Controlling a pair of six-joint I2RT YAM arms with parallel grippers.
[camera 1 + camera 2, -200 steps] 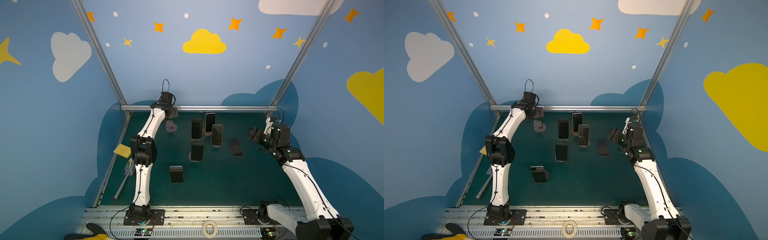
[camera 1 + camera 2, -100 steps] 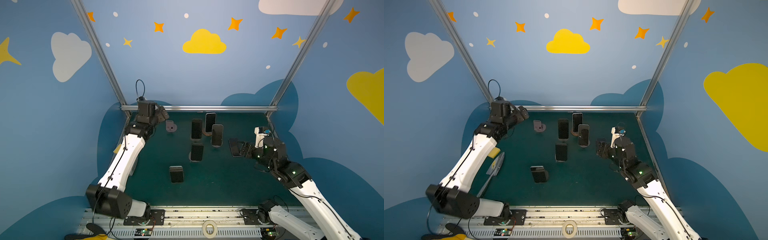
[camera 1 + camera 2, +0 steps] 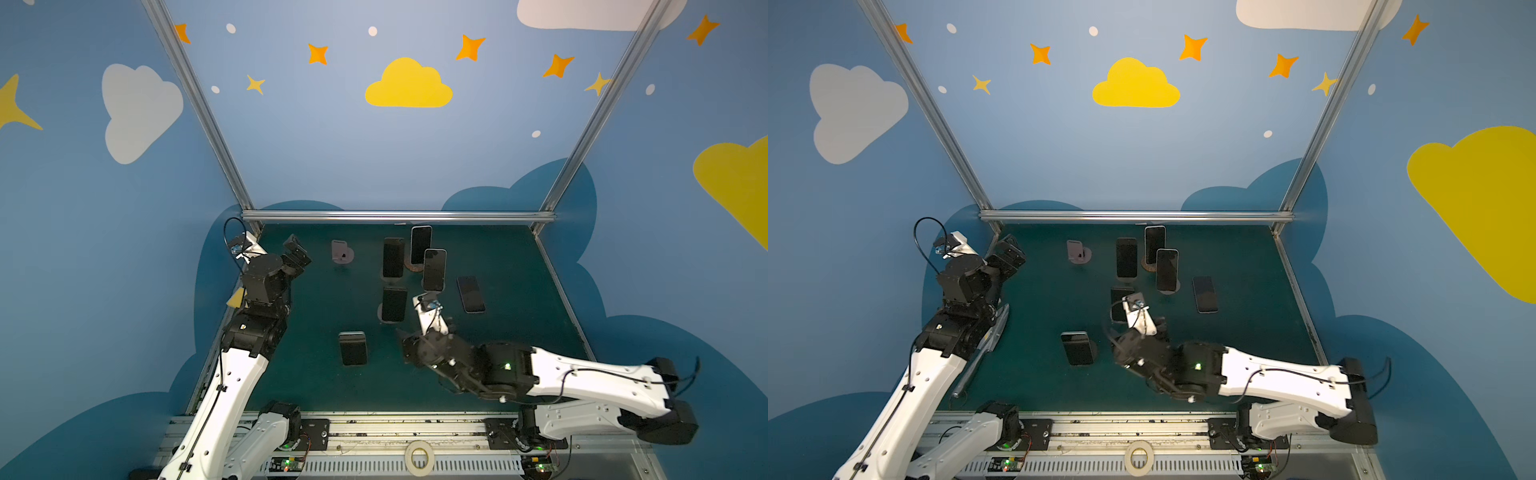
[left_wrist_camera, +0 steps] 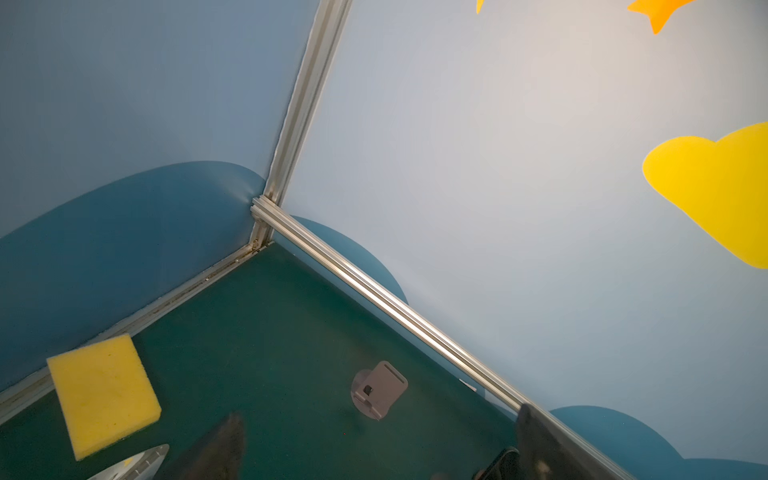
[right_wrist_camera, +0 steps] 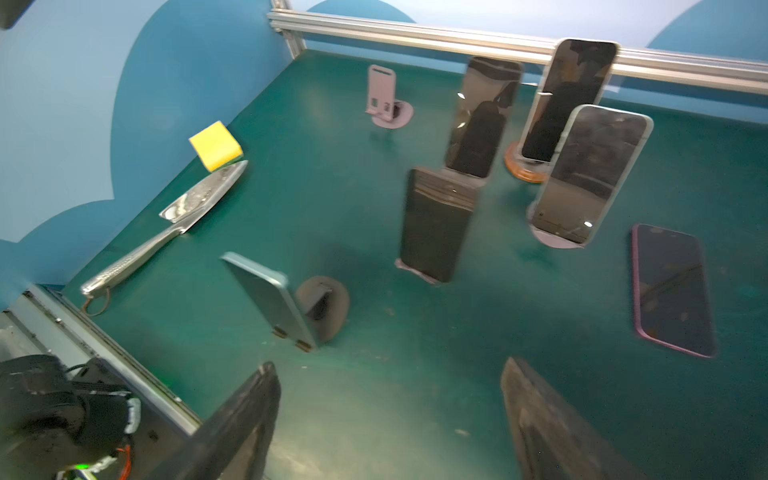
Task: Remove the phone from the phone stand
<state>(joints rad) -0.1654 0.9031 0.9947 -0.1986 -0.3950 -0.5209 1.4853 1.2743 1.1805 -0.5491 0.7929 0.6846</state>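
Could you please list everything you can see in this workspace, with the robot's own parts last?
phones on stands: five, dark screens, propped at the middle and back of the mat.
flat phone: one, purple edge, lying screen up on the mat, right of the stands in both top views.
empty stand: one, pinkish grey, back left of the mat.
sponge: one, yellow, left edge of the mat.
knife: one, silver metal, along the left edge, its tip at the sponge.
tape roll: one, pale, on the front rail.
mat: one, dark green.
left gripper: one, black, jaws open, back left, holding nothing.
right gripper: one, black, jaws open, front middle, holding nothing.
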